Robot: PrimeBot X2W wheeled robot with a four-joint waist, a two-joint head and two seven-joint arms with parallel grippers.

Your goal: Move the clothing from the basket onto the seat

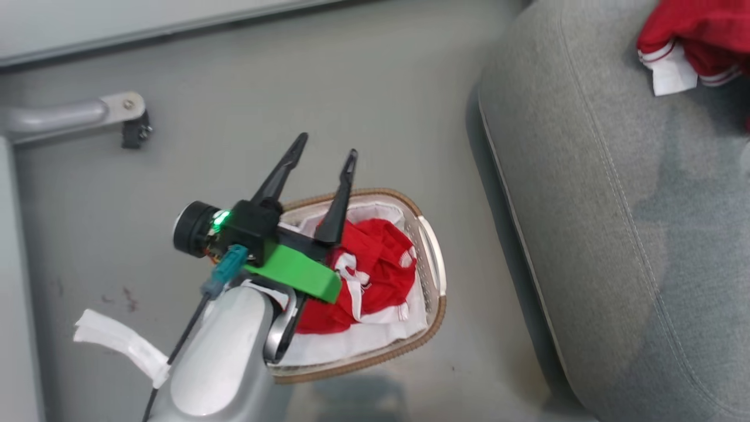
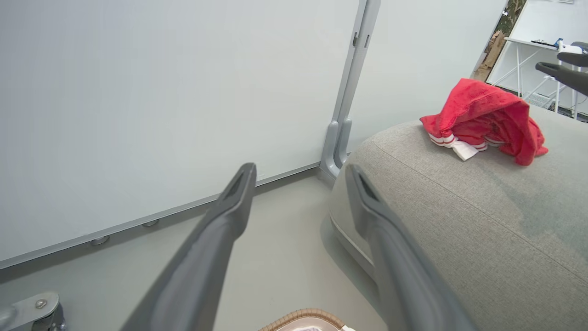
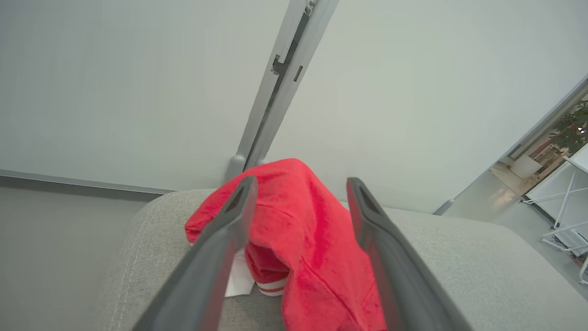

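The basket stands on the grey floor left of the seat, holding crumpled red and white clothing on its white liner. My left gripper hovers above the basket's far left part, open and empty; its wrist view looks past its gripper to the basket rim and the seat. A second red garment lies on the seat. My right gripper stands open just above this garment, jaws wide apart and not clamping it.
Pale wall panels with a grey upright post stand behind the floor and seat. A metal leg with a caster sits at the far left. A white strip hangs from my left arm's cable. A white table stands far off.
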